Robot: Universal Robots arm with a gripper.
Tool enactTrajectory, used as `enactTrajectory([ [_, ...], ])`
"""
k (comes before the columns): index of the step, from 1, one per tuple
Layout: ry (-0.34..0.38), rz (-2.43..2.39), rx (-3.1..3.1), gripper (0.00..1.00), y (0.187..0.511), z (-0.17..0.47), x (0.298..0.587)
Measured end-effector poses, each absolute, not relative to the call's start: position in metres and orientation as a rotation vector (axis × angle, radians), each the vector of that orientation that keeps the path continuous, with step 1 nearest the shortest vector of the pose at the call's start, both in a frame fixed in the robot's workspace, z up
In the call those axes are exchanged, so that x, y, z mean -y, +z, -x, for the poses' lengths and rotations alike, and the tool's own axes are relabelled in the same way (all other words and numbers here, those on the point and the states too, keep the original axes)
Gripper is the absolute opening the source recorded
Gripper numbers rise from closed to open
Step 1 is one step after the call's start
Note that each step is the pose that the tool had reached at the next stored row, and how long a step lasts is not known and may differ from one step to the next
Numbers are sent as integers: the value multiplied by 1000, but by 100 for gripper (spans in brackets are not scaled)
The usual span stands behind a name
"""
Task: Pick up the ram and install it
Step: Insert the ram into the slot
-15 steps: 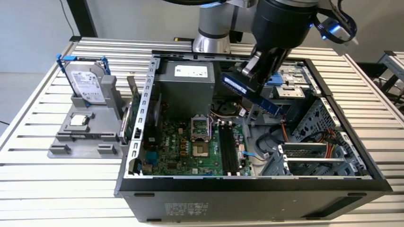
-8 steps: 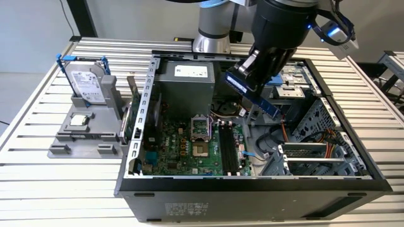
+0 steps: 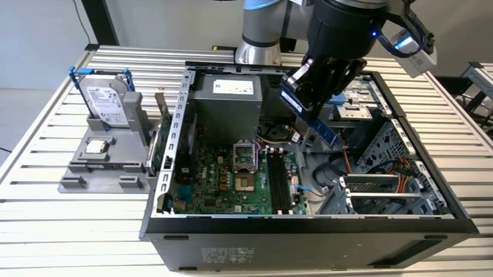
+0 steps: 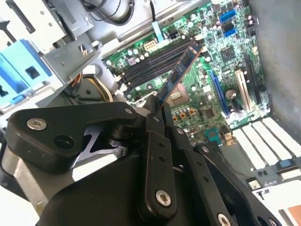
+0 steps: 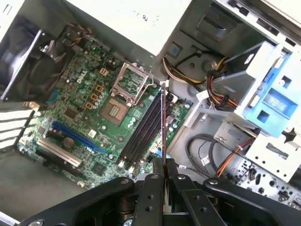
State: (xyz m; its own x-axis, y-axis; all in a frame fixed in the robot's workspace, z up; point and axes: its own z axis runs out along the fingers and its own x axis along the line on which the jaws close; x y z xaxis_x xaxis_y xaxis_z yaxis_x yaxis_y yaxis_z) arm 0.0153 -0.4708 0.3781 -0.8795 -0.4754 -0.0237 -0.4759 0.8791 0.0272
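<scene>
Exterior view sits high, off the arm, facing down at mid-distance onto the open grey metal computer case point(image 3: 175, 133) on the pale slatted table point(image 3: 46, 231); both wrist views ride close behind the black gripper point(image 4: 157, 101) point(image 5: 163, 162), facing down into the case from opposite sides; all three share the green motherboard point(image 3: 216, 184) point(image 4: 202, 89) point(image 5: 89, 108).

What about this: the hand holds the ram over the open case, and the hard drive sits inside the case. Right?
One slip: the exterior view shows the hard drive standing in a grey holder outside the case; the hand does hold the ram over it.
</scene>
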Motion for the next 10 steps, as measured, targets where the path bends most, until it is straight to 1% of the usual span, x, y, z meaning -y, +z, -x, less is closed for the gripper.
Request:
enactTrajectory([
  [10,48,506,-3081,0,378,-15,471],
])
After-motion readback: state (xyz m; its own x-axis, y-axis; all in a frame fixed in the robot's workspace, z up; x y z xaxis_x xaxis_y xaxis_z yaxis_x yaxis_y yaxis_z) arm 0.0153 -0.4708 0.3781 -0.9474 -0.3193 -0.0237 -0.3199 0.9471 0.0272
